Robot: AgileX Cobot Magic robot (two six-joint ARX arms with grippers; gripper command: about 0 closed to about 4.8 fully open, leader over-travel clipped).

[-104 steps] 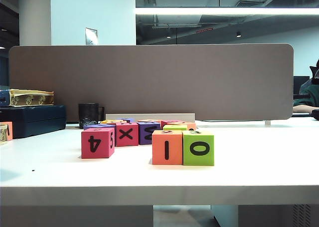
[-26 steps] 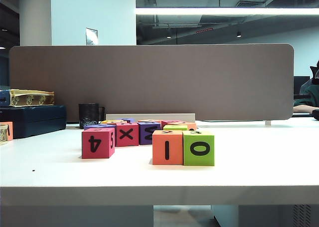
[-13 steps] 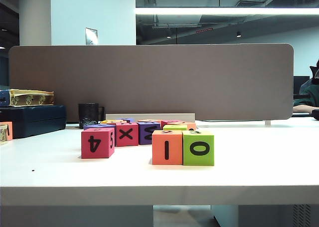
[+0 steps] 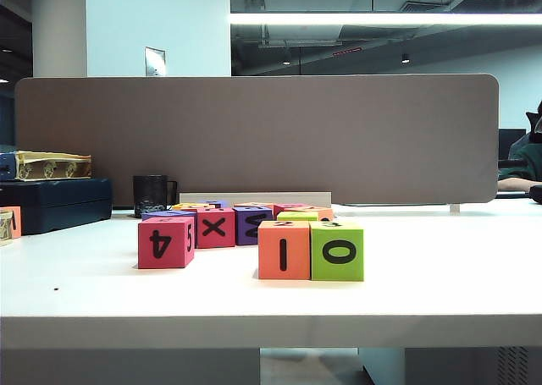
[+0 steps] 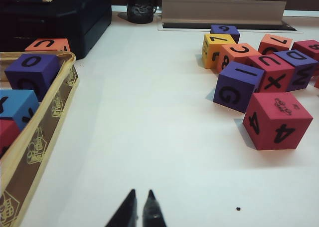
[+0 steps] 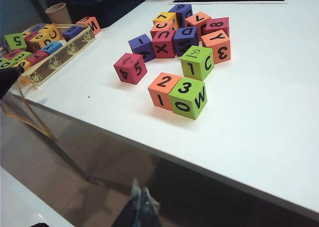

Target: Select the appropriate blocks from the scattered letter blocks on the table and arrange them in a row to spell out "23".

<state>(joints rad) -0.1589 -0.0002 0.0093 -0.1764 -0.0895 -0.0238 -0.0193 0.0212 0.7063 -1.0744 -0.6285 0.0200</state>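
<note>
Letter blocks look like matte foam, soft-edged, printed black characters; orange block and lime-green block same finish. Table smooth white laminate, slight sheen. Divider panel grey-brown cloth-like, matte. Left gripper and right gripper dark plastic.

The left gripper hangs low over the table, near its front edge, pointing level across the top with its two dark fingertips pressed together, holding nothing. The right gripper sits off the table, out past its front edge and higher than the top, its fingertips likewise closed and empty. Neither arm shows in the exterior view.
</note>
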